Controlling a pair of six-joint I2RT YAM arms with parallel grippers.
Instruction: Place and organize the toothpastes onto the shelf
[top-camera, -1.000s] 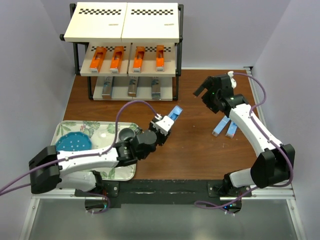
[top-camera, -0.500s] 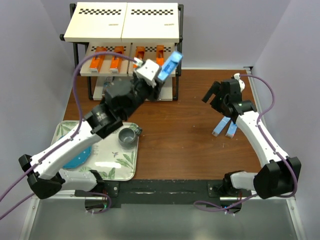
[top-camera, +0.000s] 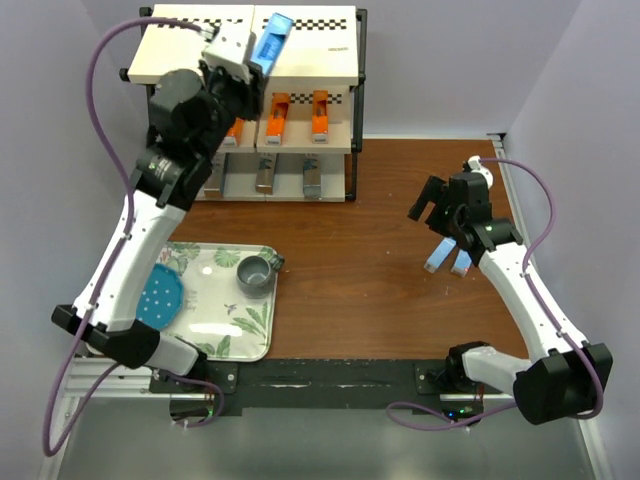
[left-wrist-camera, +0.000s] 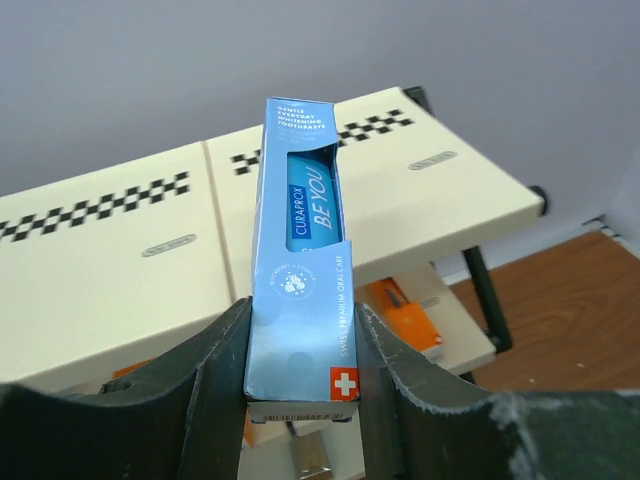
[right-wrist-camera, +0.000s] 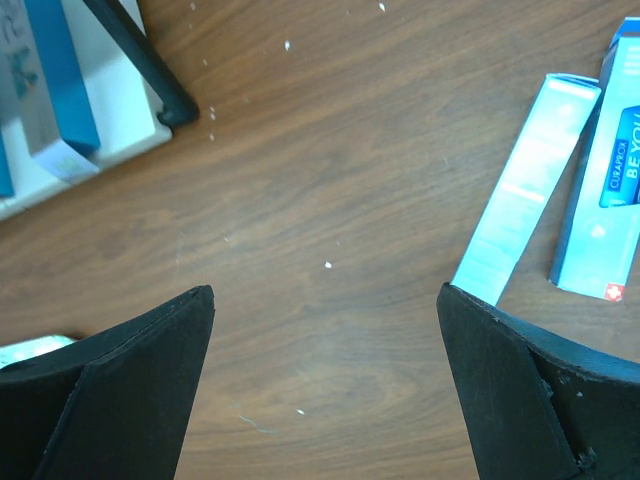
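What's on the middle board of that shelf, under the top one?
Three orange boxes show on the middle board. The top board stops just short of their back ends, and the left arm covers most of the middle board's left half.

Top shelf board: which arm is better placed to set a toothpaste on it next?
Left. The left gripper is shut on a light blue toothpaste box at the shelf's top board; the right gripper is open, empty, over the table.
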